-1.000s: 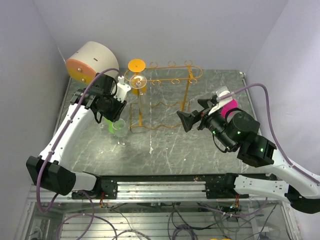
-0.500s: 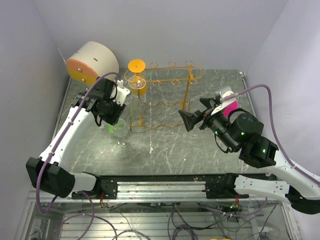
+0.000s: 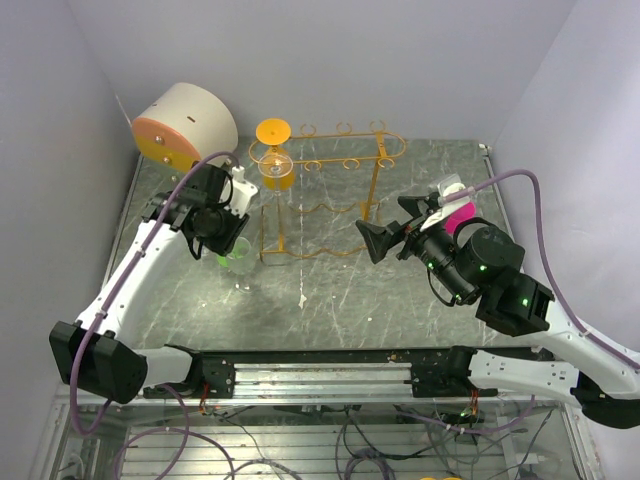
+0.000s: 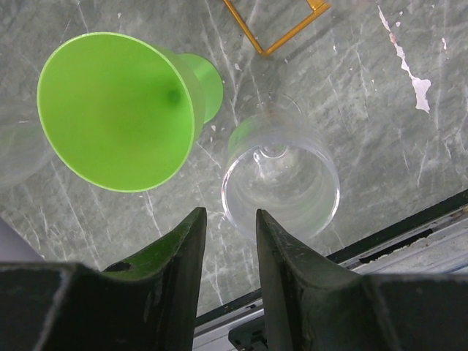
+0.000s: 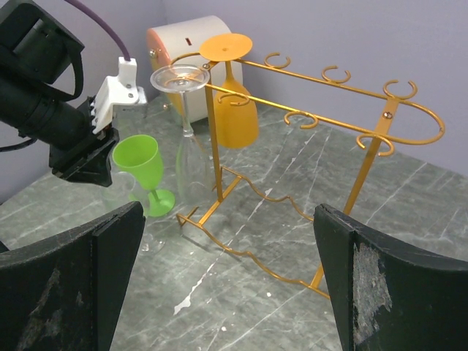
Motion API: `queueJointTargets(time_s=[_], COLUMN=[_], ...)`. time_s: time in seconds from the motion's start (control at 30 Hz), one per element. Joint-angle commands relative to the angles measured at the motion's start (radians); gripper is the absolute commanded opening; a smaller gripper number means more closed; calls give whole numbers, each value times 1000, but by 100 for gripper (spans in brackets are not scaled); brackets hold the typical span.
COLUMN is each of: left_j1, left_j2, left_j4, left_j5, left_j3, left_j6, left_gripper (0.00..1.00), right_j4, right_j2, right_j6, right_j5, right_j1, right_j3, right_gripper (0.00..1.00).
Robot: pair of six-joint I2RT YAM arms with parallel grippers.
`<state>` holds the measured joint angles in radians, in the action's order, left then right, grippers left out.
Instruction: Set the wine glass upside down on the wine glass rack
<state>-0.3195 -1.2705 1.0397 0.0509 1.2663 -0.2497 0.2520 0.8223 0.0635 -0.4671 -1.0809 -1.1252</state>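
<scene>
Three wine glasses stand upright on the table: a green one (image 4: pixel 117 110) and two clear ones (image 4: pixel 281 179), side by side just left of the rack. My left gripper (image 4: pixel 230 216) hovers above them, pointing down, its jaws a little apart with the rim of a clear glass showing between them. In the top view the left gripper (image 3: pixel 228 238) partly covers the green glass (image 3: pixel 224 250) and a clear glass (image 3: pixel 242 262). The orange-gold wine glass rack (image 3: pixel 330 160) holds an orange glass (image 5: pixel 238 110) and a clear glass (image 5: pixel 186 139) upside down at its left end. My right gripper (image 5: pixel 228 212) is wide open and empty, right of the rack.
A white cylinder with an orange face (image 3: pixel 185 125) lies at the back left corner. A pink object (image 3: pixel 460 212) sits behind my right wrist. The rack's right loops (image 5: pixel 398 91) hold nothing. A metal rail (image 3: pixel 320 365) runs along the near edge.
My left arm has shifted slightly above the three standing glasses, its jaws unchanged. My right gripper has barely moved and stays open.
</scene>
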Motion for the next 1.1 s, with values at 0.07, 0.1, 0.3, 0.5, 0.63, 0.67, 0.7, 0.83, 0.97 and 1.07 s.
queueJointTargets(time_s=[0.07, 0.1, 0.3, 0.5, 0.63, 0.67, 0.7, 0.83, 0.97, 1.07], left_j1=[14, 15, 16, 16, 16, 17, 16, 16, 16, 16], left_j2=[33, 34, 31, 34, 45, 53, 58, 83, 123, 151], left_j4=[-49, -54, -80, -89, -73, -54, -44, -11, 27, 72], left_j5=[-19, -20, -27, -28, -33, -34, -27, -18, 10, 58], left_j3=[-26, -32, -74, -84, -77, -65, -59, -41, -17, 16], left_j6=[16, 17, 16, 12, 6, 0, -6, -21, -38, -50], left_gripper=[43, 42, 39, 30, 12, 7, 7, 7, 7, 7], right_j4=[-24, -23, -22, -23, -22, -23, -23, -30, -34, -34], right_j2=[-7, -7, -13, -20, -18, -16, -14, -6, 6, 24], right_j6=[5, 6, 14, 21, 19, 16, 15, 12, 16, 28], right_j5=[-3, -2, 2, 1, -1, -2, -3, -4, 4, 31], right_j1=[3, 3, 3, 3, 2, 3, 2, 3, 3, 2], right_j3=[10, 10, 8, 10, 8, 7, 6, 4, 3, 7], right_gripper=[100, 100, 100, 100, 100, 100, 100, 100, 100, 100])
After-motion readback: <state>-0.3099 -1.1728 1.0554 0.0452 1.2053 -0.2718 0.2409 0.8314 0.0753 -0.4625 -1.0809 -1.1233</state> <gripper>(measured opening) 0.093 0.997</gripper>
